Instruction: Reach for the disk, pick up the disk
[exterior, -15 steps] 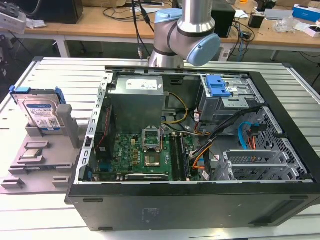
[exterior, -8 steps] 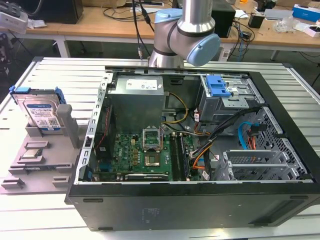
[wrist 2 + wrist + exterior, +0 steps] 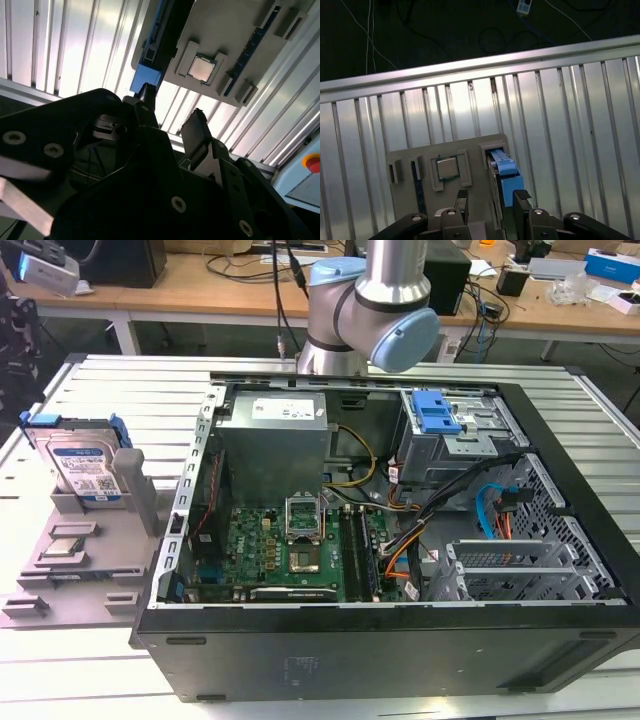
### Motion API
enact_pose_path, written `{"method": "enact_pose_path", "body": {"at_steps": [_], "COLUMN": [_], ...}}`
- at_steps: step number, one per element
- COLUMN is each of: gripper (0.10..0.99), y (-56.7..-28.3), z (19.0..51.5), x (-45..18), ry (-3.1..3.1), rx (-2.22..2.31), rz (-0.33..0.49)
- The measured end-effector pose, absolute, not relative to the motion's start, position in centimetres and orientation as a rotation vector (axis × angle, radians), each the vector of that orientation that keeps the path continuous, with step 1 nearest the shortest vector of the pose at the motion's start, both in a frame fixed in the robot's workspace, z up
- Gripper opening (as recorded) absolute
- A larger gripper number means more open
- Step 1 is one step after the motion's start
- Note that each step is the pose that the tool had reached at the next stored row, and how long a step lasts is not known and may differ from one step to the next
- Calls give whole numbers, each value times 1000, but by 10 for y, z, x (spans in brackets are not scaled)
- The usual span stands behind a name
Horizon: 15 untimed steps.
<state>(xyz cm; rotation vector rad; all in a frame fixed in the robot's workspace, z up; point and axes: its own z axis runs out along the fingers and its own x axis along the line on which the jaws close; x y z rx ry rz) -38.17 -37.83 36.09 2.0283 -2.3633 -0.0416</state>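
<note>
The disk (image 3: 85, 465) stands on edge in a grey holder (image 3: 90, 560) at the exterior view's left, its silver face and barcode label showing inside a blue bracket. In the first wrist view I see the disk (image 3: 505, 172) edge-on, its blue bracket end lying beyond the gap of my gripper (image 3: 491, 205). The two dark fingers (image 3: 461, 200) stand apart with nothing between them, well short of the disk. The second wrist view shows the same open gripper (image 3: 172, 112) and the disk's blue end (image 3: 147, 77) past one fingertip.
A small square silver chip (image 3: 447, 167) sits in the holder beside the disk. An open computer case (image 3: 400, 540) takes up the middle of the ribbed metal table (image 3: 120, 380). The arm's joint (image 3: 370, 310) rises behind it. A red button (image 3: 312, 162) sits at the table's side.
</note>
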Motion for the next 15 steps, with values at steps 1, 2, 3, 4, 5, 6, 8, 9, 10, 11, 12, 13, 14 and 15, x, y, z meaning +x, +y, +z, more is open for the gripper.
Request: {"method": "enact_pose_path", "body": {"at_steps": [1,2,3,4,5,6,8,9,10,11,12,13,14,15], "gripper": [482,482,482,482,482,482,482,482,482,482,482,482,482,482], "y": [-378,-377,-377,-377,-377,-377,-377,-377,-377,-377,-377,-377,-377,-377], "z": [361,361,360,360,359,357,356,355,354,354,353,353,353,352], "x": [-381,-380,-379,-379,-378,-377,-375,-374,-374,-373,-373,-372,-372,-371], "ry": [-2363,-2363,-2363,-2362,-2363,-2363,-2362,-2362,-2363,-2362,-2362,-2362,-2362,-2362], "rx": [2028,2028,2028,2028,2028,2028,2028,2028,2028,2028,2028,2028,2028,2028], "rz": [-41,-41,-40,-40,-40,-40,-40,-40,-40,-40,-40,-40,-40,-40]}}
